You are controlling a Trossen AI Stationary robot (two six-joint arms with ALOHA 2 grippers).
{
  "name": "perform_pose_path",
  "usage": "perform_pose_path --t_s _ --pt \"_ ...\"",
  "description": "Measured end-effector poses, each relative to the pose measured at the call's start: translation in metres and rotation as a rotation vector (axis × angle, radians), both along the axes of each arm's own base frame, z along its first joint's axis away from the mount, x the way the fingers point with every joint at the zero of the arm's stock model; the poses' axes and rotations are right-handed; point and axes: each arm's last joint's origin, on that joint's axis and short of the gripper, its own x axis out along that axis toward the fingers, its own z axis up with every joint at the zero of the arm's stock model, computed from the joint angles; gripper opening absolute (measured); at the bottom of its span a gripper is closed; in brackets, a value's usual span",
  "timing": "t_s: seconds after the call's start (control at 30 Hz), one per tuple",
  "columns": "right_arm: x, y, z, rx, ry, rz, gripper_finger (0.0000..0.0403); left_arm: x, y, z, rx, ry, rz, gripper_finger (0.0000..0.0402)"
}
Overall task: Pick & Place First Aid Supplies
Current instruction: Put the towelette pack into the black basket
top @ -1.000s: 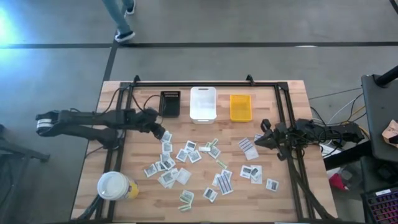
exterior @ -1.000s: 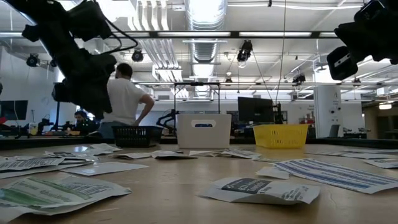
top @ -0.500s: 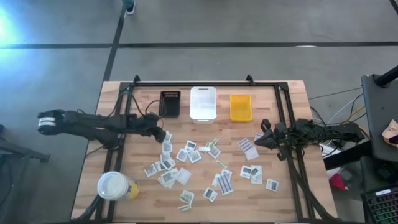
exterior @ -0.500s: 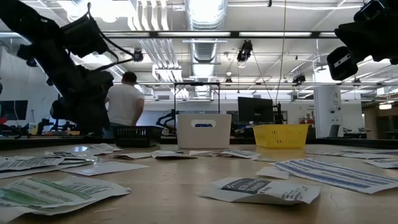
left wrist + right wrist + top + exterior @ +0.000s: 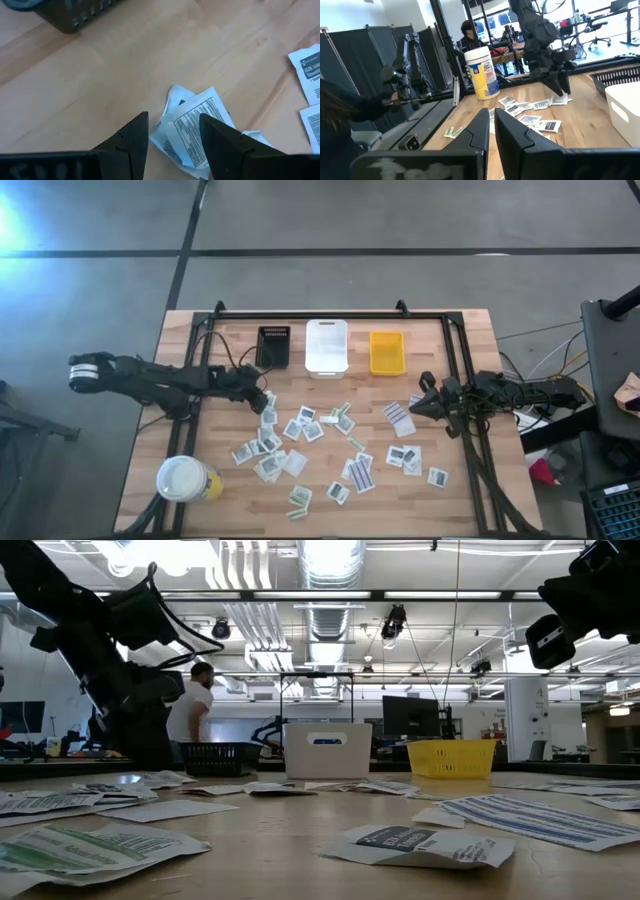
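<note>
Several first aid packets (image 5: pixel 312 430) lie flat and scattered over the wooden table (image 5: pixel 450 340): white squares with dark print, blue-striped ones (image 5: pixel 398 417) and pale green strips (image 5: pixel 298 500). My left gripper (image 5: pixel 262 392) is open and slants down over the far-left packets. In the left wrist view its fingers (image 5: pixel 135 135) stand on either side of a crumpled white packet (image 5: pixel 197 127) that lies on the table. My right gripper (image 5: pixel 425 402) waits shut above the table's right side, pointing level. My left gripper has its open fingers on either side of the crumpled white packet's near corner (image 5: pixel 172 100), coming from above at a slant. The packet lies on the table. I cannot tell whether the fingers touch it.
A black bin (image 5: pixel 273 347), a white bin (image 5: pixel 327 347) and a yellow bin (image 5: pixel 387 352) stand in a row at the far edge. A white-lidded canister (image 5: pixel 183 478) stands at the near left. A black frame (image 5: pixel 460 380) runs along the table's sides. A person shows in the room behind (image 5: pixel 190 705).
My left gripper has sunk toward the far-left packets, tipping steeper and rolling a little, and has stayed open. The packets have not moved. The person behind the table has walked.
</note>
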Motion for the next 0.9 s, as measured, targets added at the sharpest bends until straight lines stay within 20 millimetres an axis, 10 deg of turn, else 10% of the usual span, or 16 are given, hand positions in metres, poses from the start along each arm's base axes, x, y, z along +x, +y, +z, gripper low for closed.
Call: perform_pose_path --t_s 0.37,0.9 --pt "0.0 0.0 0.0 0.0 0.0 0.0 0.0027 0.0063 -0.0001 -0.0069 -0.026 0.007 -0.047 0.0157" --pt "0.0 0.0 0.0 0.0 0.0 0.0 0.0027 0.0059 -0.0028 0.002 -0.092 -0.07 -0.083 0.0041"
